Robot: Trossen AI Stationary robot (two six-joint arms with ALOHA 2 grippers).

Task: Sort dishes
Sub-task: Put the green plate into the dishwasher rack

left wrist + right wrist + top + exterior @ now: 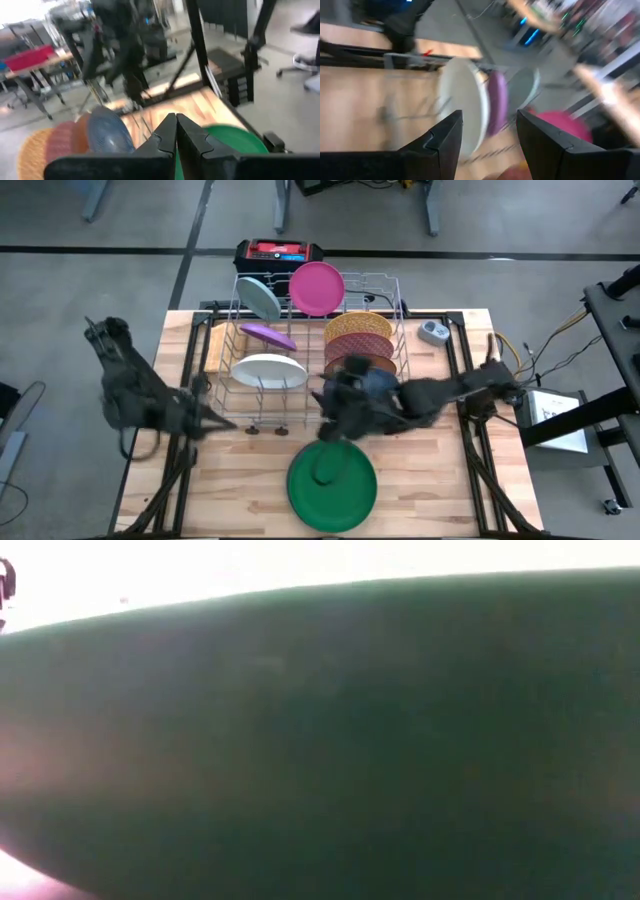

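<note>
Table (440,470): pale wood planks, visible grain, matt, edged by a dark frame. Dish rack (385,290): thin silvery metal wire, slightly shiny. Green plate (332,480): smooth, plastic-looking, soft sheen. Pink plate (317,287) and white plate (268,370): smooth, plain. Yellow plate (357,326): patterned face. Both arms: dark matt finish.

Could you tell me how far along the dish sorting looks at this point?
Mostly done: the pink plate, pale blue plate, purple plate, white plate and patterned plates stand in the wire rack. The right gripper, open, hovers near the rack. The green plate lies on the table, unracked. The left gripper waits, shut.
</note>
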